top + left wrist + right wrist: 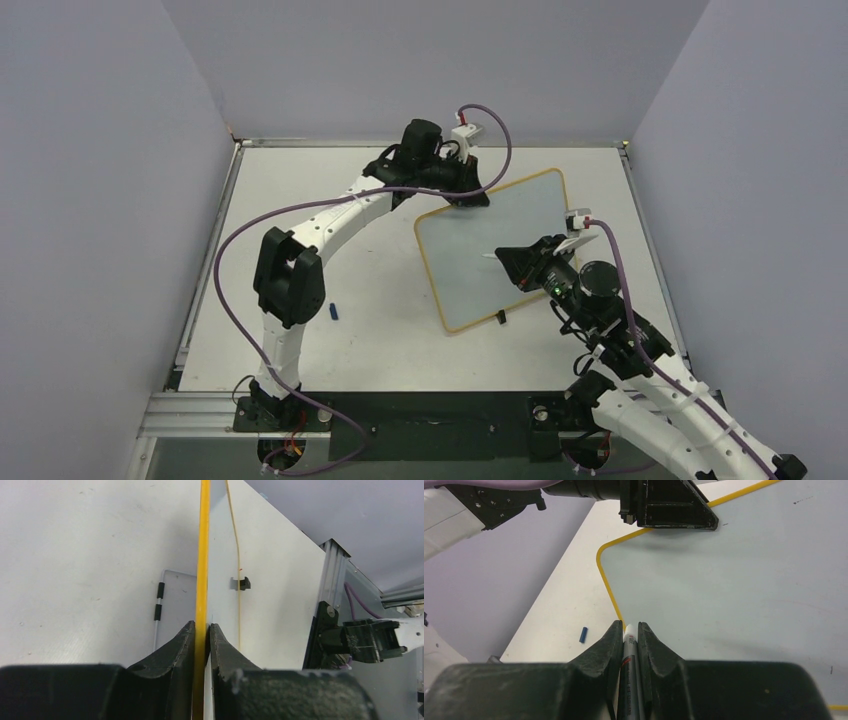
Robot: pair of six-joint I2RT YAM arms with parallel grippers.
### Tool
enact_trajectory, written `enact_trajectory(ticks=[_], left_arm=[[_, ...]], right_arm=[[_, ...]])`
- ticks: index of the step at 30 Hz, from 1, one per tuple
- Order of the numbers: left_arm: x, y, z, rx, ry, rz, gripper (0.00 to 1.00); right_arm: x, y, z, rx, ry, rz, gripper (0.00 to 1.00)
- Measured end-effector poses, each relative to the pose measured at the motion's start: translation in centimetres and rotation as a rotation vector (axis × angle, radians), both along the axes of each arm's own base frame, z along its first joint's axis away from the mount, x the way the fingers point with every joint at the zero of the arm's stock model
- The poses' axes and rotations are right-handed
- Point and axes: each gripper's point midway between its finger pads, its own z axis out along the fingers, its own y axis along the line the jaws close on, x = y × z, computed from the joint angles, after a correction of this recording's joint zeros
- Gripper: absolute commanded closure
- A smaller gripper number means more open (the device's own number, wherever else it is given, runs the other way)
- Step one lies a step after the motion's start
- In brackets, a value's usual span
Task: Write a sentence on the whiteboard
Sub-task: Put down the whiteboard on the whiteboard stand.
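White surface (350, 350) boxed in by pale lilac walls. At centre right of the overhead view, whiteboard (480, 230), yellow-framed and skewed, long axis running from middle left up toward upper right. Left gripper (470, 195) clamped on its upper frame edge, seen edge-on between the fingers. Right gripper (512, 258) over the board's right half, clenched around marker (629, 647), white end pointing toward the board. Small blue cap (334, 312) on the surface, left of the board.
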Motion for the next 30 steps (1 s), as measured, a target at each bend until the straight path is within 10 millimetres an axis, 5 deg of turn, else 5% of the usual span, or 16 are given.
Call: enact_trajectory(ticks=[7, 18, 30], left_arm=[[1.4, 1.9, -3.3, 0.045, 0.029, 0.061, 0.86], [1.4, 2.1, -3.5, 0.056, 0.017, 0.057, 0.87], [1.3, 2.8, -4.3, 0.113, 0.009, 0.056, 0.63]], right_arm=[[0.5, 0.3, -0.6, -0.023, 0.007, 0.002, 1.00], [0.8, 0.6, -1.2, -0.049, -0.018, 0.018, 1.00], [1.0, 0.8, -1.6, -0.077, -0.024, 0.030, 1.00]])
